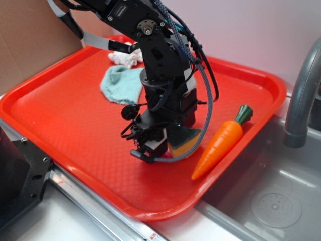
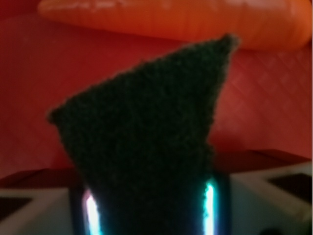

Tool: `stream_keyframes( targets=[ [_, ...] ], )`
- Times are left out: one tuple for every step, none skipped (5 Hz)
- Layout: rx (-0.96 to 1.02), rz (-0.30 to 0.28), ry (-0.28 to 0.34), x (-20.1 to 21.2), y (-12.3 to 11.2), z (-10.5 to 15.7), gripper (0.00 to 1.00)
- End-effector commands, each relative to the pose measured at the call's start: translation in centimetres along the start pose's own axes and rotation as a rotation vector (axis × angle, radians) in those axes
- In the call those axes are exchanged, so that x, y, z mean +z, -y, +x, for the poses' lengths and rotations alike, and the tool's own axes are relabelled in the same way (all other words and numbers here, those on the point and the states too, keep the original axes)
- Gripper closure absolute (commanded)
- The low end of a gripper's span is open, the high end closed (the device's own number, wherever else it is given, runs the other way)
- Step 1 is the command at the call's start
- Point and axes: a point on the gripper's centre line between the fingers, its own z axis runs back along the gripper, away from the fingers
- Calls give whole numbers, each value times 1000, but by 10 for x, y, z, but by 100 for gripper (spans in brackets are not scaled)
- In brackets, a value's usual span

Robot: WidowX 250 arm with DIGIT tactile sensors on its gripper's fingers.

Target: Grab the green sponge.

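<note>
The green sponge (image 1: 183,137) lies low over the red tray (image 1: 70,120), its dark green scouring face up and its yellow foam showing at the lower edge. My gripper (image 1: 161,150) reaches down onto it from above. In the wrist view the dark green sponge (image 2: 146,127) fills the gap between my two fingers, and my gripper (image 2: 149,208) is shut on it, both pads pressed against its sides. The sponge's far corner sticks out towards the toy carrot (image 2: 171,19).
The toy carrot (image 1: 220,143) lies just right of the sponge, near the tray's right rim. A pale teal cloth (image 1: 120,84) and a whitish rag (image 1: 125,57) lie behind the arm. A grey faucet (image 1: 301,100) and sink basin (image 1: 271,201) are to the right.
</note>
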Motion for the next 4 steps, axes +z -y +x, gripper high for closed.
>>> stream_keyframes(
  targets=[
    [511,44,-62,65,-39,-46,100],
    [761,-15,-59,106,-43,-67,100],
    [1017,-145,49,143,-35,-103,100],
    [1267,-150,91,173,-22,-122,100]
  ],
)
